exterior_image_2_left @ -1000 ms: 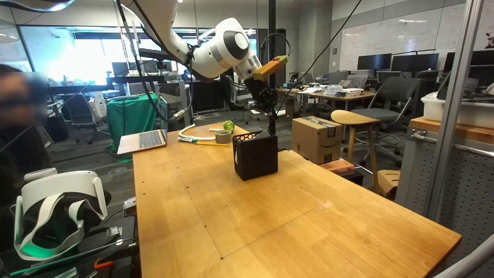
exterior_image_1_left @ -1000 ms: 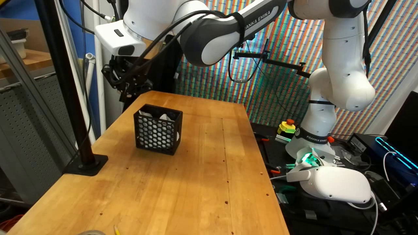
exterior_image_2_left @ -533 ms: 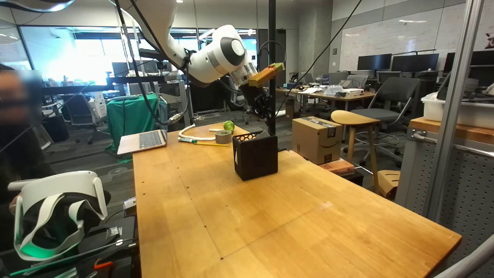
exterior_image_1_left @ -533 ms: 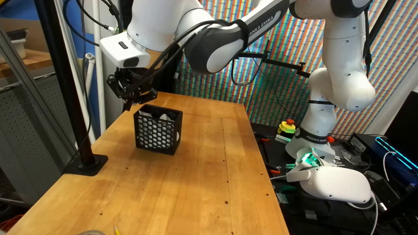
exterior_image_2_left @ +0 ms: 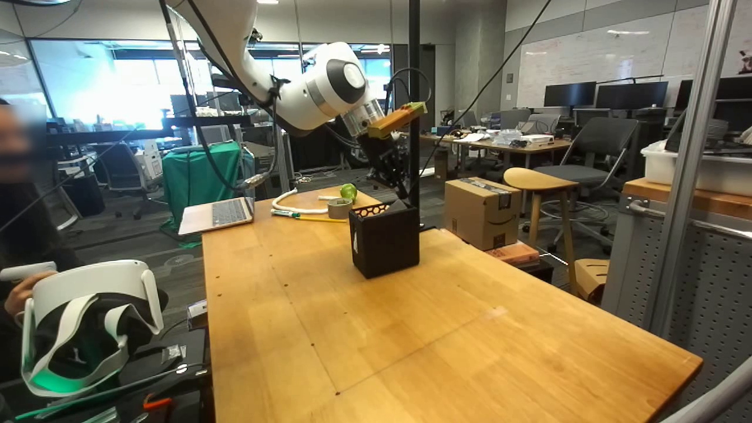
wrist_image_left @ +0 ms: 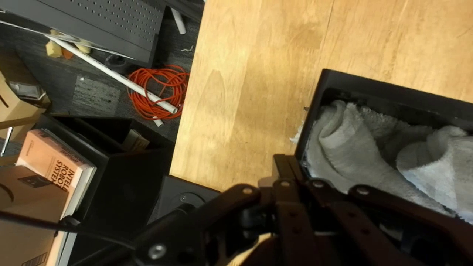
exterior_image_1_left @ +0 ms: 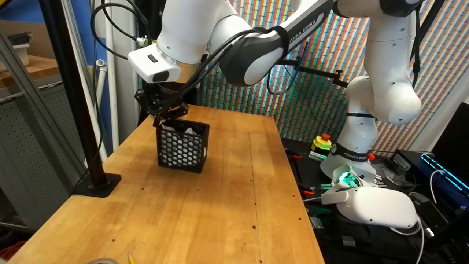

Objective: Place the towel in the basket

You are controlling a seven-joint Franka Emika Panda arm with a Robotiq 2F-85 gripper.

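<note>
– Where's the towel (wrist_image_left: 358,151) rel. to our gripper (wrist_image_left: 290,162)?
– Bunched in the basket (exterior_image_2_left: 386,242), just R of our jaws in wrist view; no clear long axis.
– Jaws?
– Pressed tog., prob. touching the basket; we'd lift clear w/o dragging it.

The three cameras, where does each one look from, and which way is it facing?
An exterior view: above an end of the table, facing the striped backdrop; the arm, its base and the gripper show.
An exterior view: by the table's opposite end, looking back toward the laptop; arm and gripper show.
Wrist view: on the arm, looking down at the basket with the towel inside; of the robot, only the shut gripper shows.
Both exterior views share the basket, gripper and table.
</note>
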